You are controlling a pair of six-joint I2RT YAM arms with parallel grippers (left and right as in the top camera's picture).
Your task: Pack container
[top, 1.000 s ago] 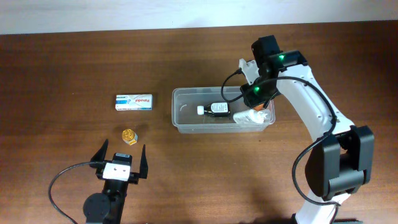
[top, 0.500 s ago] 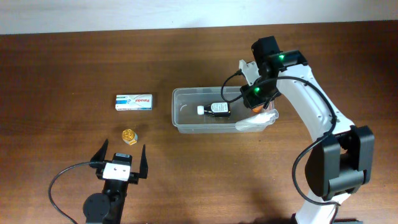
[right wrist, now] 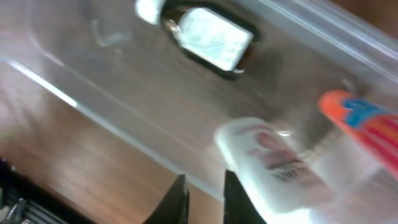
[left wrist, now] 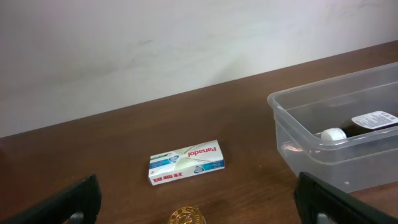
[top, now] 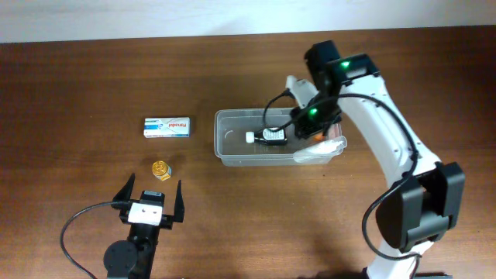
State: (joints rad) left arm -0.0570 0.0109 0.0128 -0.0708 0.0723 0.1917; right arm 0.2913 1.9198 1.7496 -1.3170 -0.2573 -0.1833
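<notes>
The container (top: 225, 116) is a clear shallow tub at mid-table. Inside it lie a dark bottle with a white cap (top: 267, 136), an orange item and a white tube, which rests at the tub's right end. My right gripper (top: 297, 130) hangs over the tub's right half. In the right wrist view its jaws (right wrist: 206, 193) are shut with nothing between them, just beside the tube (right wrist: 273, 165) and below the bottle (right wrist: 211, 37). My left gripper (top: 151, 191) stands open near the front edge, in front of a small gold-capped jar (top: 161, 168).
A white Panadol box (top: 167, 127) lies on the brown table left of the tub, also in the left wrist view as the box (left wrist: 186, 163). The gold jar (left wrist: 188, 217) sits between my open left fingers' line of sight. The tub's near corner (left wrist: 280, 106) shows at right.
The white tube has dropped from my right gripper and settled against the tub's right end. The right gripper has closed and shifted left over the tub. The left arm has not moved.
</notes>
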